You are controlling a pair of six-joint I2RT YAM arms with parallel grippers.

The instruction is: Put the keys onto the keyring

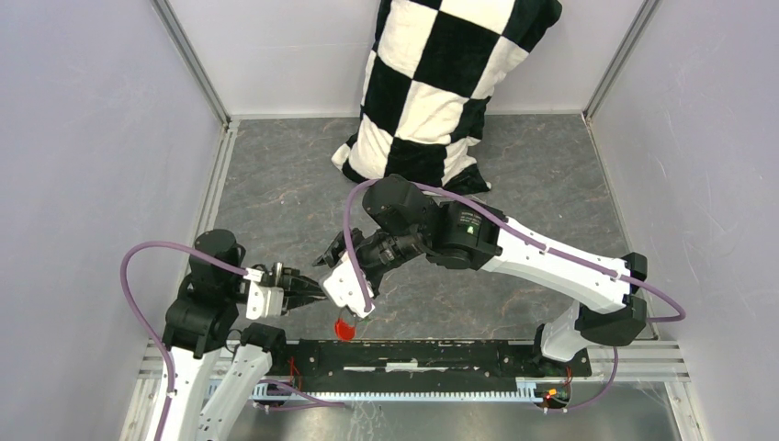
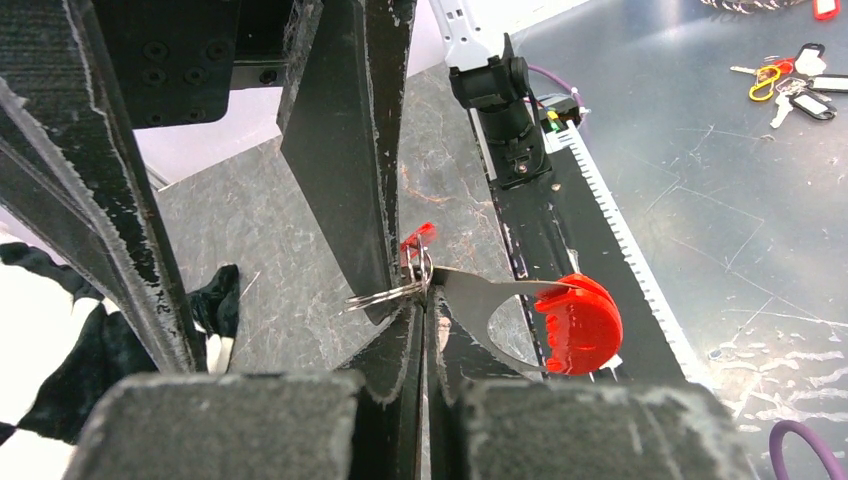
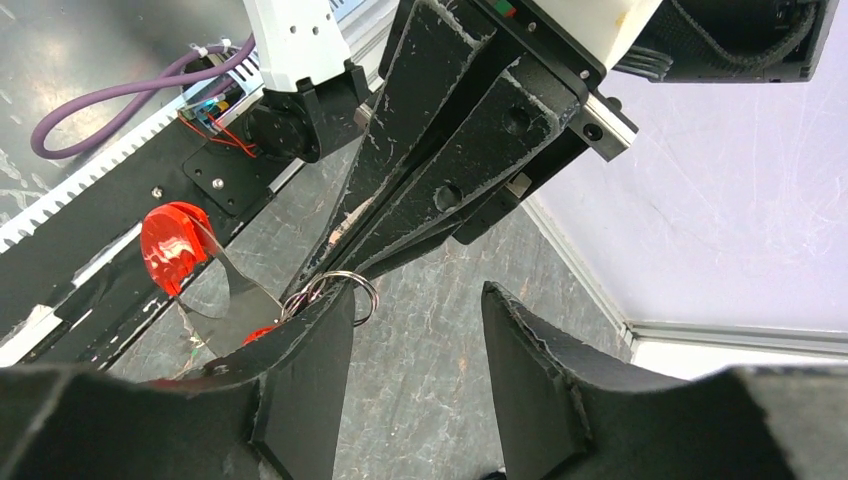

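Note:
My left gripper (image 2: 421,312) (image 1: 317,292) is shut on the keyring, pinching the thin silver rings (image 2: 385,294) at its fingertips. The red-and-grey fob (image 2: 560,318) (image 1: 344,328) (image 3: 175,245) sticks out to one side of the jaws. A small red-headed key (image 2: 418,240) sits right at the rings; I cannot tell whether it is threaded on. My right gripper (image 3: 420,300) (image 1: 329,276) is open with only floor between its fingers. Its left finger (image 3: 310,350) stands against the rings (image 3: 345,288), with a red bit (image 3: 262,333) showing behind it.
A black-and-white checkered pillow (image 1: 432,83) leans at the back wall. The black base rail (image 1: 413,358) runs along the near edge just under the fob. A bunch of other keys (image 2: 790,85) lies on the metal surface beyond the rail. Walls close in both sides.

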